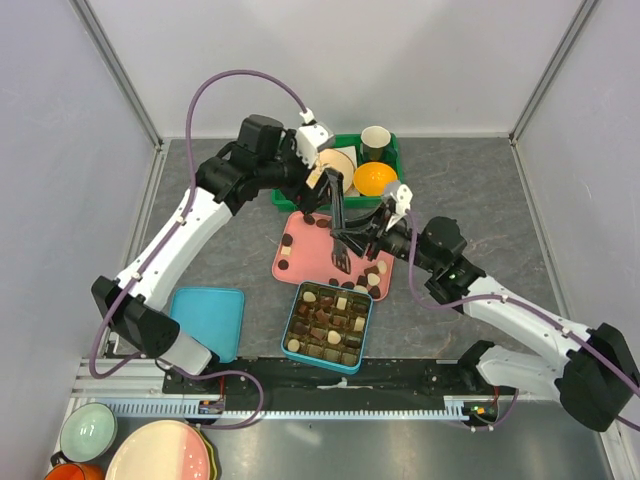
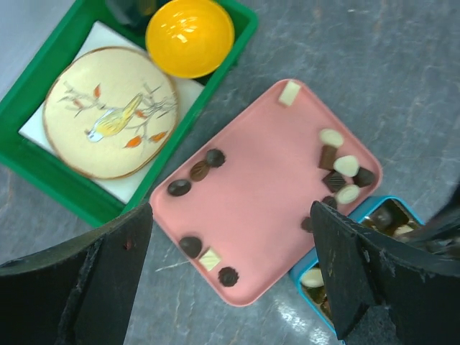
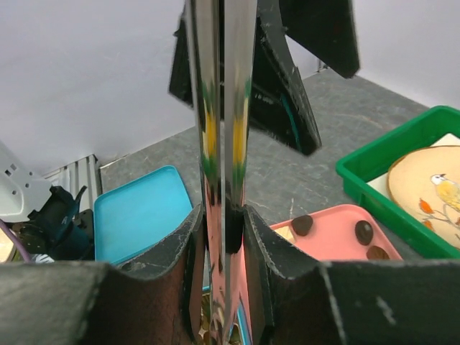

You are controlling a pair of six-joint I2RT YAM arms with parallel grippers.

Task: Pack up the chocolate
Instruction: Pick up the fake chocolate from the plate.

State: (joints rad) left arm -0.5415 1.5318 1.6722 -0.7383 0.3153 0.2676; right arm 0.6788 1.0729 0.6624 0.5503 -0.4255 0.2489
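Top external view, entries from left to right. At the near left corner we noted a pale green bowl [image 1: 87,430] and a pink-and-cream plate [image 1: 160,452], below the rail that carries the arm bases. Next we listed a blue lid [image 1: 207,320], flat on the grey table [image 1: 480,200] beside the left arm's base. The left gripper [image 1: 323,200] hung above the far end of the pink tray [image 1: 312,255], just beside the green bin [image 2: 50,176]. Its jaws were spread wide and held nothing, and in the left wrist view its black fingers [image 2: 86,280] stood far apart at either edge of the picture. We entered the chocolates [image 2: 180,187] in two lots. One lot lay loose on the pink tray, a few pieces along its left side and a cluster at its near right corner. The other lot sat packed in rows in the blue tin [image 1: 366,332], which lay just in front of the tray. In the green bin we counted a bird-painted plate [image 2: 108,111], an orange [image 1: 374,178] bowl and a dark cup [image 1: 375,142]. The right gripper [image 3: 224,244] pinched the shiny arms of the tongs [image 3: 223,108]. The black tips of these hung over the tray near the cluster, and we could not tell whether they touched it.
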